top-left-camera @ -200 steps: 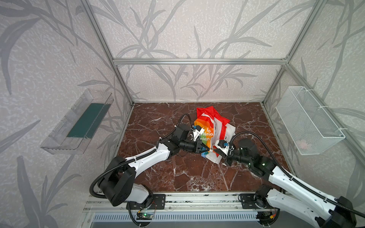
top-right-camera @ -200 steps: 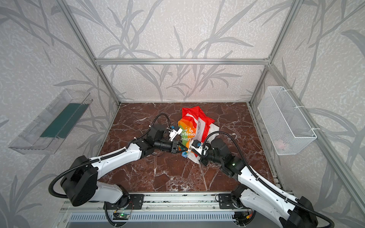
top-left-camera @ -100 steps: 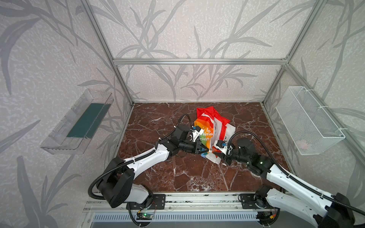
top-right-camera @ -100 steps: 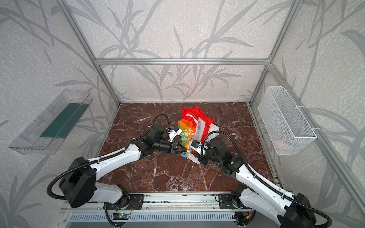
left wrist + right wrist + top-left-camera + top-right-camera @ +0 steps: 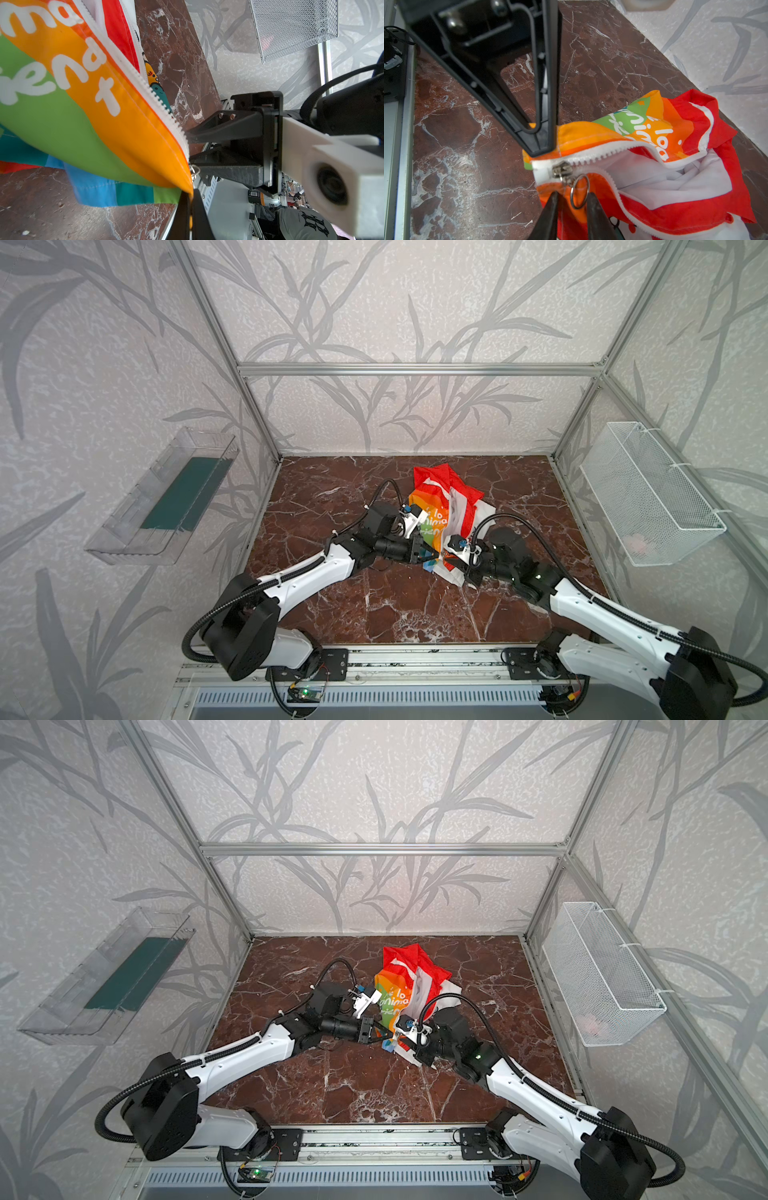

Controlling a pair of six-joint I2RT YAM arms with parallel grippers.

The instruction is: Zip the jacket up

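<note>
- Jacket (image 5: 436,506) lies mid-frame in both top views, hood (image 5: 434,475) up-frame.
- Left gripper (image 5: 539,151) pinches the hem beside the slider (image 5: 561,169).
- Right gripper (image 5: 572,196), jaws slightly apart, straddles the pull ring (image 5: 578,207); teeth (image 5: 602,155) run up-frame.

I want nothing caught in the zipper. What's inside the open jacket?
Inside the jacket only bunched white lining shows, between the two parted zipper rows beyond the slider. Its deeper folds and anything under the red panel are covered.

Left claw (image 5: 189,200) clamped shut; right claw (image 5: 572,197) slightly parted, facing it
</note>
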